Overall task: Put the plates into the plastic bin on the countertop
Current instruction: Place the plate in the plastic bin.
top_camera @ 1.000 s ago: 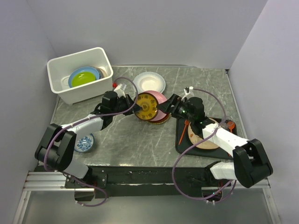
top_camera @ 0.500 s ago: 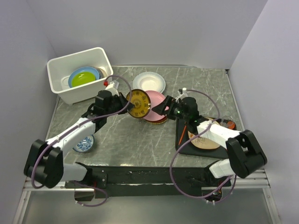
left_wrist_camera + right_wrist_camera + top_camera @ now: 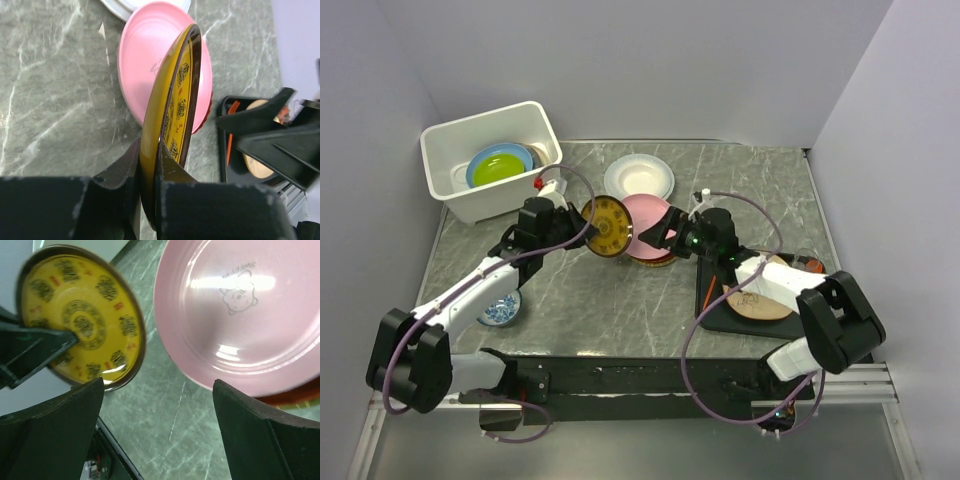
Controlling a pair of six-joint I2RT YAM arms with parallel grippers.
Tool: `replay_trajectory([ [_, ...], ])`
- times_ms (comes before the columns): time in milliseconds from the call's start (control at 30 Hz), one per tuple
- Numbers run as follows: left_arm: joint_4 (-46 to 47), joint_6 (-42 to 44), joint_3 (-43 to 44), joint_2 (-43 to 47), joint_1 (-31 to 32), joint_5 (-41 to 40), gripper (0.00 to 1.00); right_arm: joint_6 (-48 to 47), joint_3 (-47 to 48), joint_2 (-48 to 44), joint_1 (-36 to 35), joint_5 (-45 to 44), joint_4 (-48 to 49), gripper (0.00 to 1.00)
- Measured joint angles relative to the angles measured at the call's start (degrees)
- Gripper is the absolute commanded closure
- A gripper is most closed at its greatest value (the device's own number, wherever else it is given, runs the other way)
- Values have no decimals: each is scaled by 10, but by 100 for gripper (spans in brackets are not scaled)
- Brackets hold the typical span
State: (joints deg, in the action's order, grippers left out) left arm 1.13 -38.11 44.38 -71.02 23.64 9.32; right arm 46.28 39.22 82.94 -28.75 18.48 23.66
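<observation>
Main risk is slip: the yellow patterned round plate (image 3: 606, 226) is pinched only at its rim by the left claw (image 3: 585, 230), stands on edge and is off the grey-green marbled counter (image 3: 620, 300). With so thin a bite, a fast swing could twist it in the jaws or drop it.

Second risk is clipping the near wall of the white rectangular plastic bin (image 3: 500, 205) if the carry goes too low. The bin sits back-left, apart from the plate. It already holds a green round plate (image 3: 498, 165) on a light blue round plate (image 3: 523, 153), so a hard release could clatter or chip.

Third risk is the right claw (image 3: 655, 238) being near the left one, so they could bump if both move at once.

Left arm reaches from its near-left base up to mid-counter. Its wrist is rolled so the plate's face points at the right arm, and the claw is clamped on the plate's edge. The plate hangs just left of the pink round plate (image 3: 645, 215), which lies on a red-orange round plate (image 3: 295, 399).

Right arm stretches low and leftward. Its claw is spread wide, holds nothing and points at the pink plate's near edge.
</observation>
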Motion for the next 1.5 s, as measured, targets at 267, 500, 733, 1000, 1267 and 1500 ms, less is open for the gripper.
replay_trajectory([
  [267,0,5,30,-66,0,23,99,-3,-80,-118,0,-40,-23,3],
  [500,-4,16,96,-80,-9,31,99,-8,-120,-199,0,-79,-54,2],
  [733,-36,24,130,-74,-33,36,99,-14,-119,-181,0,-83,-54,1],
  [1000,-93,21,130,-10,-120,28,99,-22,-81,-89,0,-56,-33,2],
  [1267,-96,-1,151,5,-193,27,99,-18,-75,-59,-3,-38,-6,2],
  [1500,-78,-33,179,-33,-219,27,99,-12,-91,-80,-3,-41,-4,1],
])
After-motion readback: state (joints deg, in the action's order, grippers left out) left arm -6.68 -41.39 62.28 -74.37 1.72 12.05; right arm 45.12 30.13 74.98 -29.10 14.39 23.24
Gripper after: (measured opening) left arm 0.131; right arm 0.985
